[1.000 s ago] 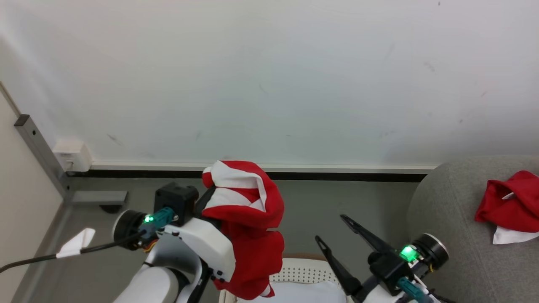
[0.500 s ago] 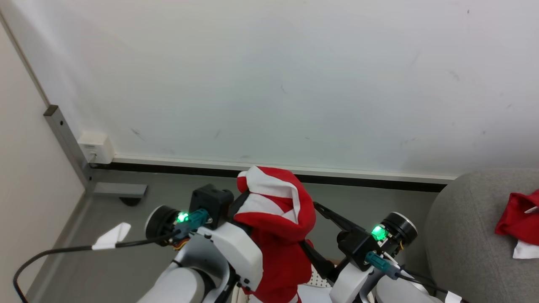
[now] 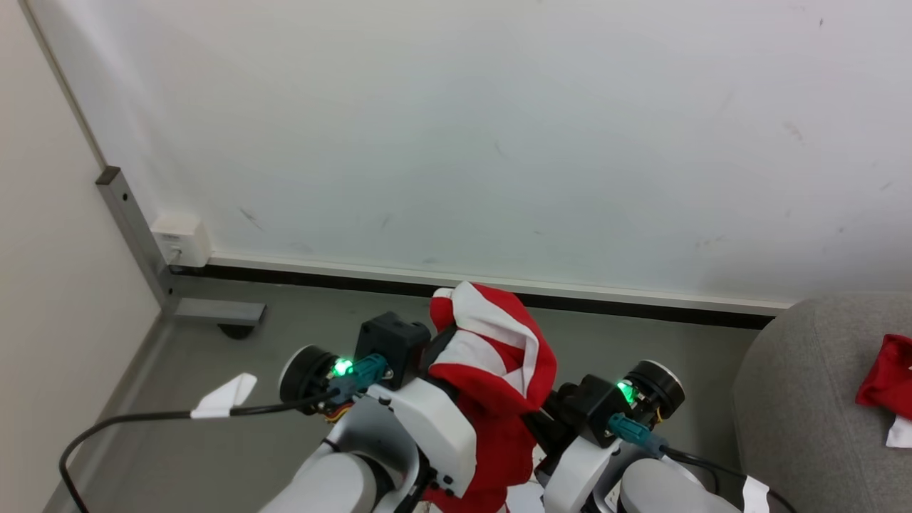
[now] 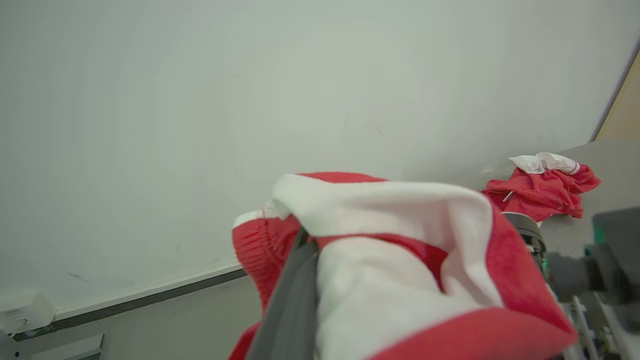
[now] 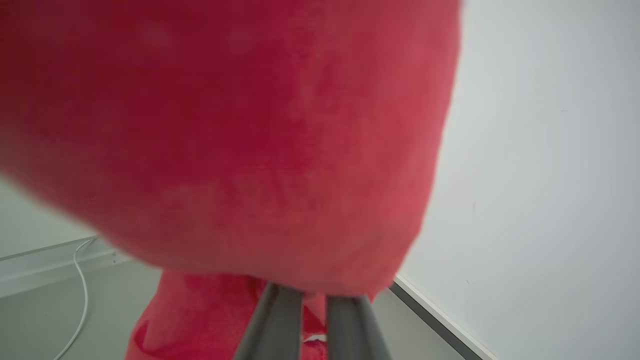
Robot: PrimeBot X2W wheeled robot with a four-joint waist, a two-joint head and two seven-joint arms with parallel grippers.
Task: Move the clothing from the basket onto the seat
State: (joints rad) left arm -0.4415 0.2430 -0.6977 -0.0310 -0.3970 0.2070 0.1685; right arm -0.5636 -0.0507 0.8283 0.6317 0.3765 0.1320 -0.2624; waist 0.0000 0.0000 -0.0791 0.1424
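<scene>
My left gripper is raised and shut on the clothing, a red garment with white panels that drapes over its fingers and hangs down. In the left wrist view one grey finger runs under the garment. My right gripper reaches in from the right. Its fingers stand close together with their tips buried in the red cloth. Another red and white garment lies on the grey seat at the right edge. The basket is hidden below my arms.
A white wall with a dark baseboard stands straight ahead. A wall socket box and a grey metal post with a foot sit at the left corner. A black cable with a white tag trails from my left wrist over the grey floor.
The head camera has turned, shifting everything rightward. My right gripper, wide open a second ago, has swung left to the hanging garment and shut on it. The left grip is unchanged.
</scene>
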